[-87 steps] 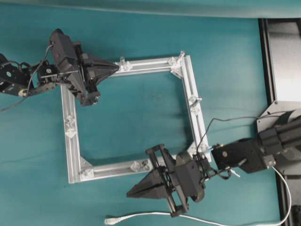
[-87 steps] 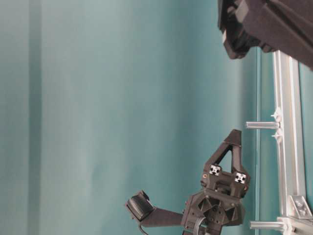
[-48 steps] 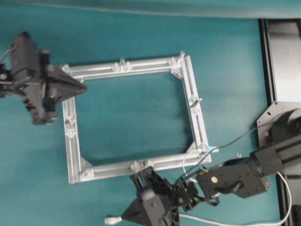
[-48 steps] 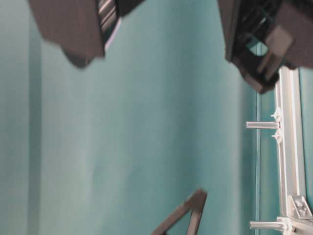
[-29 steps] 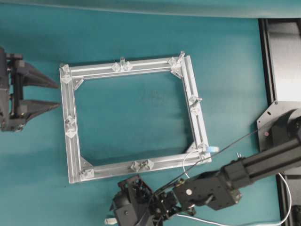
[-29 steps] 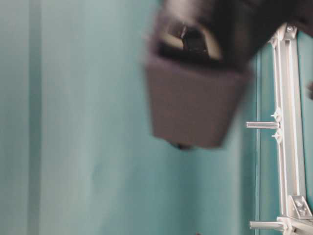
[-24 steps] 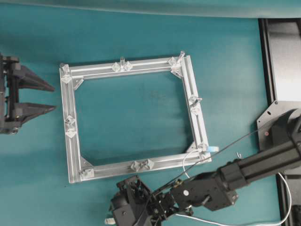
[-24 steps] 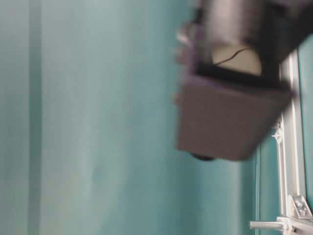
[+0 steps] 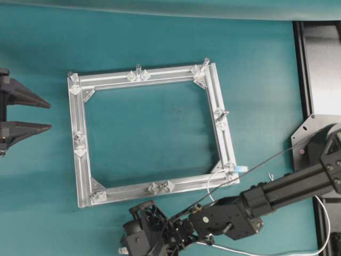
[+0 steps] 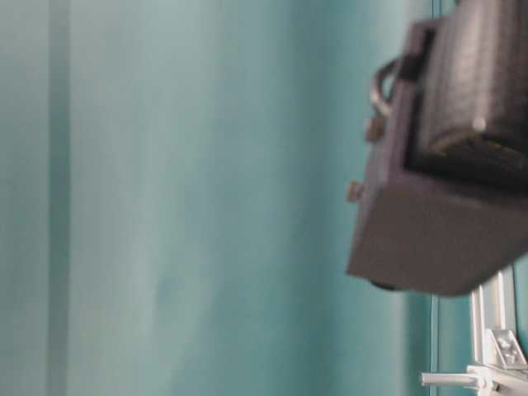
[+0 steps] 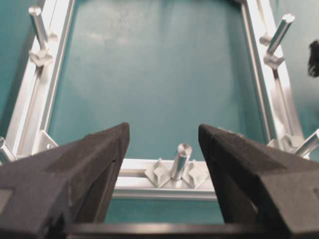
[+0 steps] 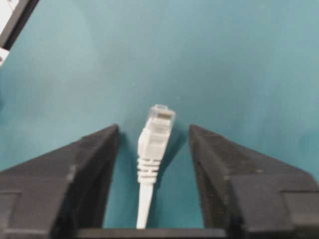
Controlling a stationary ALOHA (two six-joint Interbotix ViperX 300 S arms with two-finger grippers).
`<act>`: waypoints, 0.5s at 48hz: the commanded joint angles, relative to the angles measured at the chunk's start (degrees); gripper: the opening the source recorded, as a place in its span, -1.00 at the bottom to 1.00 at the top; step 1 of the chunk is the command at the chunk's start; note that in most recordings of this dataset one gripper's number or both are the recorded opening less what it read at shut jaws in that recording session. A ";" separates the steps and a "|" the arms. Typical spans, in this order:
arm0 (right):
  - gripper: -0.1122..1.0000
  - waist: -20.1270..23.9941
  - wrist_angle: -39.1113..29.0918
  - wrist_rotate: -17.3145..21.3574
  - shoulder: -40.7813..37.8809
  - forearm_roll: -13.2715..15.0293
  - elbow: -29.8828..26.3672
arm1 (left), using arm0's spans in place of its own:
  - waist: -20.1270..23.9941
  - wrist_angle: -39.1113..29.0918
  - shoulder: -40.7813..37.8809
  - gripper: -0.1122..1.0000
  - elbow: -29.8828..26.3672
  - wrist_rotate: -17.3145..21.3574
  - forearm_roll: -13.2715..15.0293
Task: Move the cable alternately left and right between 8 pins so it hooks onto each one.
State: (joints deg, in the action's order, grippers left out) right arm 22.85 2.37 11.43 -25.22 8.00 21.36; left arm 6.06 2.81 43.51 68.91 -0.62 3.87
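Step in hand, as I read it: the first pickup. Only the cable's blue-tipped end is at a pin so far, so the weaving has not begun.

Right gripper sits low at the 6 o'clock edge of the overhead view, below the frame. Wrist view shows its jaws apart with the cable lying between them on the tabletop, plug end pointing away from the camera toward 12 o'clock. Neither pad touches the plug; there is a teal gap on both sides. Not held yet. In the overhead view only the plug tip peeks out at the gripper's 9 o'clock side, and the white cord runs off toward 4 o'clock along the bottom edge.

Left gripper is parked at 9 o'clock, well clear of the frame, jaws wide apart and empty. Its wrist camera looks across the frame at the nearest pin.

Pins stand on all four bars, at the corners and mid-bars; all bare but the 4 o'clock corner one, which has the white cord at it. A thin dark wire crosses from the right arm to the 4 o'clock corner; that is not the cable.

Next move probably calls for closing squarely on the plug or just behind it, lifting without letting it slip, then carrying it up to a nearby pin. The cord is limp, so slack trailing behind could snag on the frame.
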 commanded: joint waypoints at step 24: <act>-0.12 0.79 -2.02 0.97 4.31 0.09 0.44 | -0.26 -5.98 5.71 0.46 1.85 0.26 -0.18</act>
State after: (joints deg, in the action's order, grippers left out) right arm 22.94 1.23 12.30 -23.91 8.00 21.53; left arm 5.98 -2.81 48.87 71.19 -0.70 3.96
